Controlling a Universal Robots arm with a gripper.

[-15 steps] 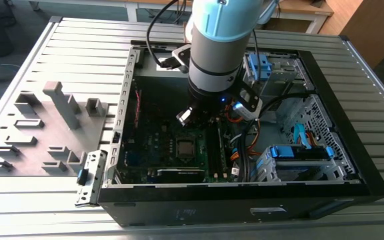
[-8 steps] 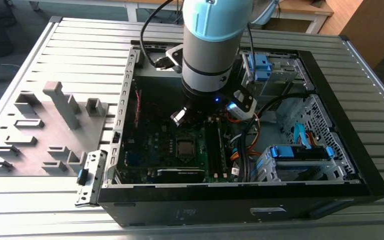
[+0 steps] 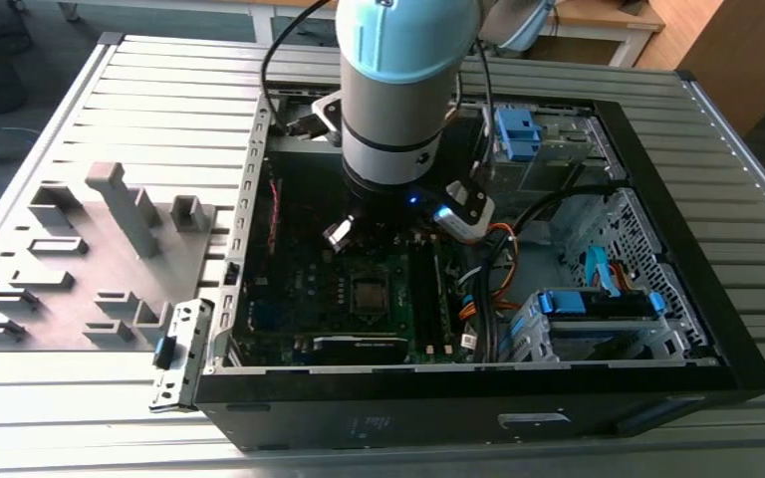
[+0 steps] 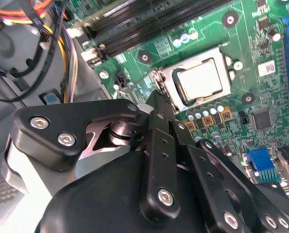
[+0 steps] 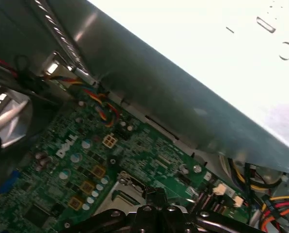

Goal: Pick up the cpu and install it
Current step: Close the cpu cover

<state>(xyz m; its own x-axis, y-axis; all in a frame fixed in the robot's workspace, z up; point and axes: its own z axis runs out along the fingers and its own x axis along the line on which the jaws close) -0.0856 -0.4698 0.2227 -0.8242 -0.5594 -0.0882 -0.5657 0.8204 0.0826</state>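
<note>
In the exterior view the arm [image 3: 402, 90] reached down into the open black computer case [image 3: 489, 403], which lay on a slatted metal surface [image 3: 156, 90]. A grey moulded fixture tray [image 3: 91, 259] sat at nine o'clock from the case. The silver socket frame [image 3: 370, 291] lay at six o'clock from the arm's wrist, and blue drive latches [image 3: 602, 302] sat at three o'clock from the socket. In the second wrist view the cpu [image 4: 202, 80] lay flat inside that frame [image 4: 195, 57] on the green motherboard [image 4: 261, 97], with its pale silvery top facing up. The gripper [image 4: 159, 97] hung near the frame's edge, apart from the chip. Its jaws looked drawn together with nothing between them, and the first wrist view showed the gripper [image 5: 156, 193] the same way over the board. Black memory slots [image 4: 149, 24] ran beside the socket, and a blue connector [image 4: 259, 162] stood farther along the board. A small white sticker [image 4: 266, 68] carried print too small to read, and white lettering [image 5: 69, 145] was printed on the board. Orange and yellow cables [image 5: 275, 204] ran along the case wall.
</note>
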